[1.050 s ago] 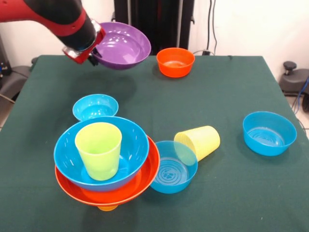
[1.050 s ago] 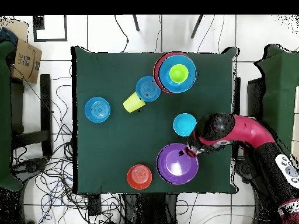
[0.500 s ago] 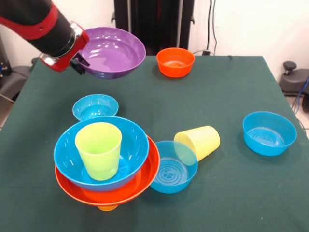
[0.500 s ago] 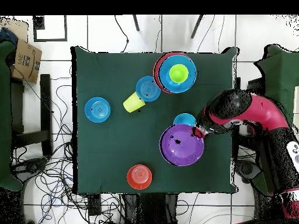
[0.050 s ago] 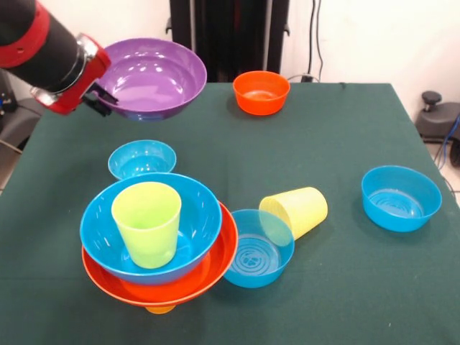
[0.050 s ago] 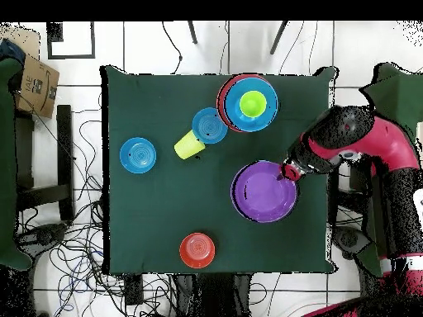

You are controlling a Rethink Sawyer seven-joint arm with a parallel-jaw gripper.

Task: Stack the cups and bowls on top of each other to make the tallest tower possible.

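My gripper (image 5: 106, 98) (image 6: 288, 172) is shut on the rim of the large purple bowl (image 5: 154, 77) (image 6: 264, 191) and holds it in the air above the small blue bowl (image 5: 141, 159). The tower stands near the front edge: a lime green cup (image 5: 147, 223) (image 6: 252, 104) upright in a big blue bowl (image 5: 198, 215), which is nested in a wide orange bowl (image 5: 219, 262) (image 6: 224, 99) on an orange cup (image 5: 159, 310). A pale yellow cup (image 5: 295, 210) (image 6: 189, 145) lies on its side beside a medium blue bowl (image 5: 255, 248) (image 6: 210, 125).
A small orange bowl (image 5: 261, 91) (image 6: 197, 250) sits near the far edge of the green table (image 5: 338, 129). Another medium blue bowl (image 5: 400, 198) (image 6: 138, 155) stands alone at the right in the front view. Cables and a cardboard box (image 6: 37, 82) lie on the floor.
The arm has carried the purple bowl leftward in the front view. In the overhead view the bowl has moved toward the tower and now covers the small blue bowl.
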